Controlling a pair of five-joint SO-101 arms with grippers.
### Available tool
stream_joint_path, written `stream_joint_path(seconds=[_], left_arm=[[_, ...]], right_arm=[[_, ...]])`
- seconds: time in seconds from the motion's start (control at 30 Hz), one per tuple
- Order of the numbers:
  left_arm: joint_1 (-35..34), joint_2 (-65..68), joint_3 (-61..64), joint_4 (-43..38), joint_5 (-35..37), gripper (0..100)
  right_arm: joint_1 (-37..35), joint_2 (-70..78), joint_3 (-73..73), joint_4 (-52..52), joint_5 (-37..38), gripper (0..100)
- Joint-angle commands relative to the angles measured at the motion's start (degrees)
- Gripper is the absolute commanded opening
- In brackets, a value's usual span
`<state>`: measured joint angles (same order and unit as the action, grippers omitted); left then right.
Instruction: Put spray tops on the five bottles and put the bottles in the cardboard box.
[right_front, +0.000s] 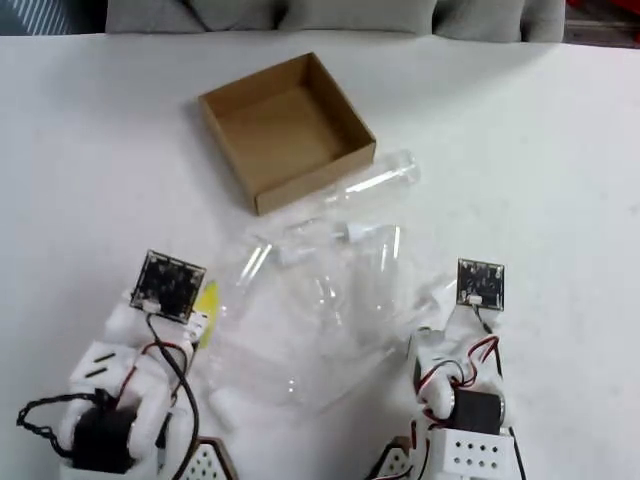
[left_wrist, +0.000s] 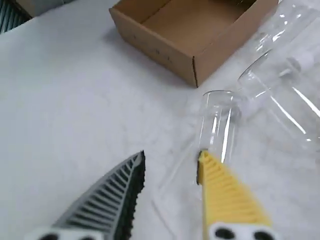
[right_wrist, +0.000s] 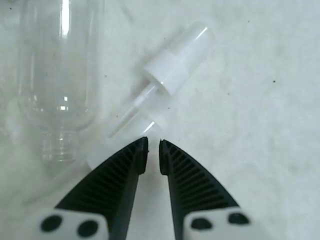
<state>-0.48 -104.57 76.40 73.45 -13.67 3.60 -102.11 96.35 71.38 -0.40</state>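
Several clear bottles (right_front: 310, 290) lie in a heap on the white table, one more (right_front: 382, 180) against the cardboard box (right_front: 285, 130). My left gripper (left_wrist: 172, 156) is open just above the table, its yellow finger (left_wrist: 225, 195) over the near end of one lying bottle (left_wrist: 217, 122). The empty box (left_wrist: 195, 30) stands beyond it. My right gripper (right_wrist: 152, 149) hangs slightly open, empty, over a white spray top (right_wrist: 175, 65) with its thin tube. Beside it lies a bottle (right_wrist: 60, 70) with a bare threaded neck. A second white cap (right_wrist: 102, 152) lies partly under one finger.
The two arms (right_front: 120, 400) (right_front: 465, 410) sit at the near table edge, either side of the bottle heap. White table (right_front: 540, 150) stretches open to the left and right of the box. A grey seat back runs along the far edge.
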Motion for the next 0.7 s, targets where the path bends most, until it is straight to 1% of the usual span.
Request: stream_joint_path(seconds=[0.0,0.17,0.3,0.47,0.53,0.67], left_arm=[[2.7,10.7,-6.2,-0.4,0.7,18],[7.3,26.6,-14.2,-0.2,1.0,18],[9.6,35.8,-17.7,-0.4,0.6,19],[10.1,41.9,-18.2,-0.8,1.0,33],[9.5,43.2,-17.8,-3.0,0.6,36],[7.7,46.7,-15.6,-10.1,0.5,36]], right_arm=[[0.2,0.3,0.4,-0.3,-0.1,1.5],[0.2,0.3,0.5,-0.3,-0.1,1.5],[0.2,0.3,0.5,-0.3,-0.1,1.5],[0.2,0.3,0.5,-0.3,-0.1,1.5],[0.2,0.3,0.5,-0.3,-0.1,1.5],[0.2,0.3,0.5,-0.3,-0.1,1.5]])
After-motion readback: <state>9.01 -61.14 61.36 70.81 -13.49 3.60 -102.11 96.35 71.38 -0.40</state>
